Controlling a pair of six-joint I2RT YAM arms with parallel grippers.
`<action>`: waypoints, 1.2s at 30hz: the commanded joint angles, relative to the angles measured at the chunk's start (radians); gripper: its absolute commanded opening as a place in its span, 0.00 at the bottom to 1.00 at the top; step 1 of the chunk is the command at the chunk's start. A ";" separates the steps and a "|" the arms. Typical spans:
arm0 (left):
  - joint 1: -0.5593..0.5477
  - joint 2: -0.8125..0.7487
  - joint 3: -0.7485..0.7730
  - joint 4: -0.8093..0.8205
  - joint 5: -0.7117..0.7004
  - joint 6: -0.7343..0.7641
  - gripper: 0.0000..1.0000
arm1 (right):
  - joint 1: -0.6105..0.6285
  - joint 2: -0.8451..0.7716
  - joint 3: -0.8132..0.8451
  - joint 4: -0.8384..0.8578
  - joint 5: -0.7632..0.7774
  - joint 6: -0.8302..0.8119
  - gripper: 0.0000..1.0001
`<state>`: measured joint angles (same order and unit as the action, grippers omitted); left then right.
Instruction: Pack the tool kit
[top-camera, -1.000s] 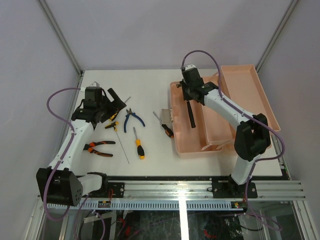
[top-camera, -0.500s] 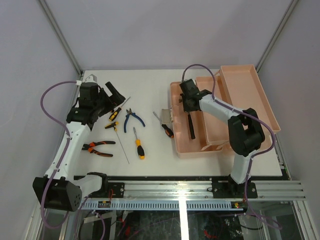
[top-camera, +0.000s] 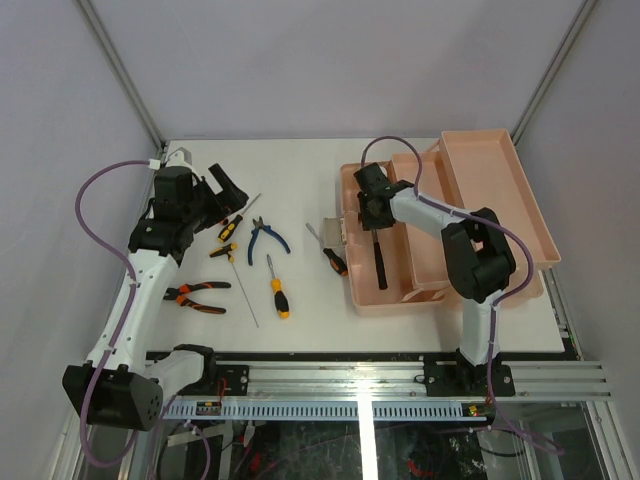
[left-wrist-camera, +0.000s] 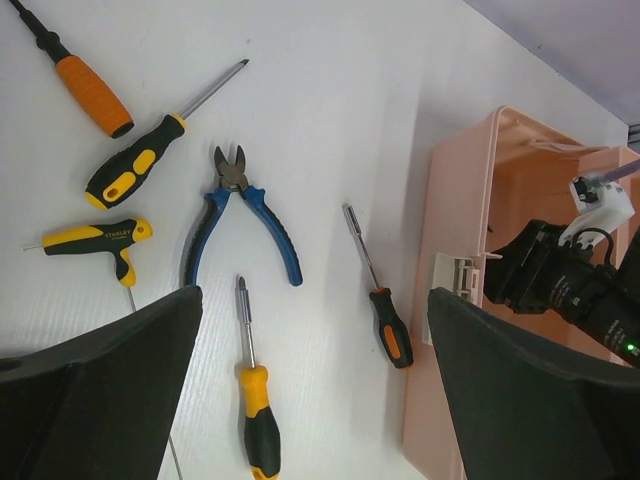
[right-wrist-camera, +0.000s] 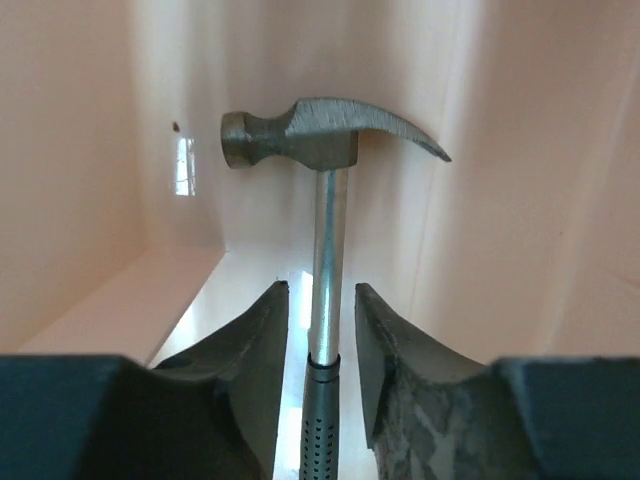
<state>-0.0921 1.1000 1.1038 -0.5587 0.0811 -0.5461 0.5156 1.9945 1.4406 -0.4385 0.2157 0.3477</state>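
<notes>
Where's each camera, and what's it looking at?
Top: high behind the arms, looking down at table, both arms, pink toolbox.
Left wrist: on the left hand, looking down at blue pliers and screwdrivers; its fingers show.
Right wrist: on the right hand, looking into the toolbox at the hammer between its fingers.
Top and left wrist both show the blue pliers.

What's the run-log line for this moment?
stage: unpacking | right gripper: open, fingers astride hammer handle inside toolbox | left gripper: open, above blue pliers | screwdrivers: unpacked
</notes>
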 joint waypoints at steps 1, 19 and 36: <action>-0.007 -0.012 0.000 0.001 -0.018 0.033 0.94 | -0.006 -0.028 0.068 -0.001 0.006 -0.003 0.43; -0.008 -0.043 -0.043 -0.004 -0.067 0.075 0.94 | 0.159 0.106 0.853 -0.309 -0.123 -0.288 0.51; -0.006 -0.113 -0.027 -0.061 -0.120 0.103 0.95 | 0.334 0.424 0.888 -0.343 -0.270 -0.354 0.57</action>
<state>-0.0956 1.0161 1.0695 -0.5976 -0.0086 -0.4656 0.8467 2.4489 2.2982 -0.7929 -0.0246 0.0296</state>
